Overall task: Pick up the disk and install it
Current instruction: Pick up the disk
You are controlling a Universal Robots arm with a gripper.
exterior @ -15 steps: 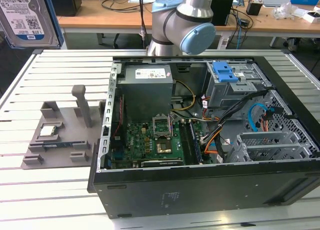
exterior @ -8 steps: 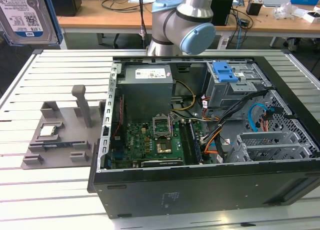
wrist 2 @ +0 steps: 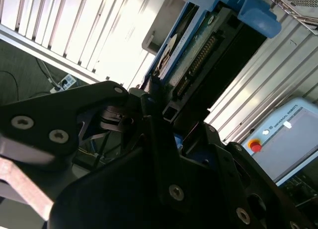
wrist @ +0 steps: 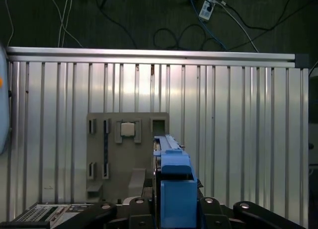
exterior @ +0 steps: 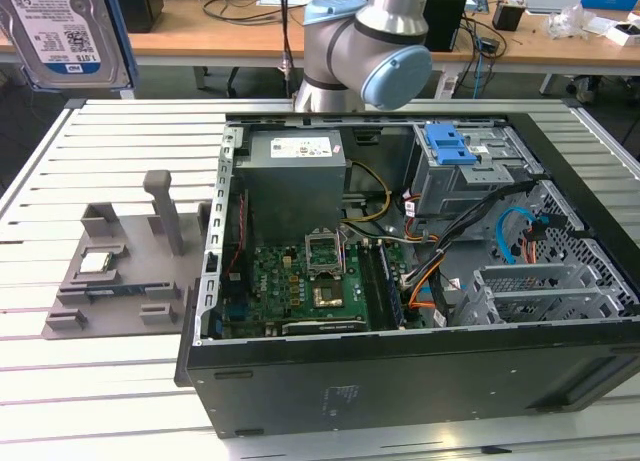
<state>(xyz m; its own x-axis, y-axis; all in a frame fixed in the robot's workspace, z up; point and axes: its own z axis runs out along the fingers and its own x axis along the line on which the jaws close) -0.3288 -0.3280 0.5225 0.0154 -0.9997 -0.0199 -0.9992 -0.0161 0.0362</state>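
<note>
The disk [exterior: 62, 29], silver with a white-and-blue label and a blue carrier frame, hangs in the air at the exterior view's upper left, well away from the open computer case [exterior: 400, 366]. In the first wrist view the disk's blue edge [wrist: 175, 184] stands on end between my gripper's [wrist: 176, 211] black fingers. In the second wrist view the disk [wrist 2: 198, 55] shows its connector row and blue frame, with my gripper [wrist 2: 161, 107] shut on its lower end. The grey drive bay with a blue top [exterior: 452, 146] sits in the case's far right corner.
A grey fixture plate [exterior: 120, 276] with upright posts lies on the slatted metal table [exterior: 110, 141], carrying a small square chip [exterior: 97, 261]; in the first wrist view the plate [wrist: 114, 159] and the chip [wrist: 127, 128] lie below the disk. A pendant with a red button [wrist 2: 255, 146] stands nearby.
</note>
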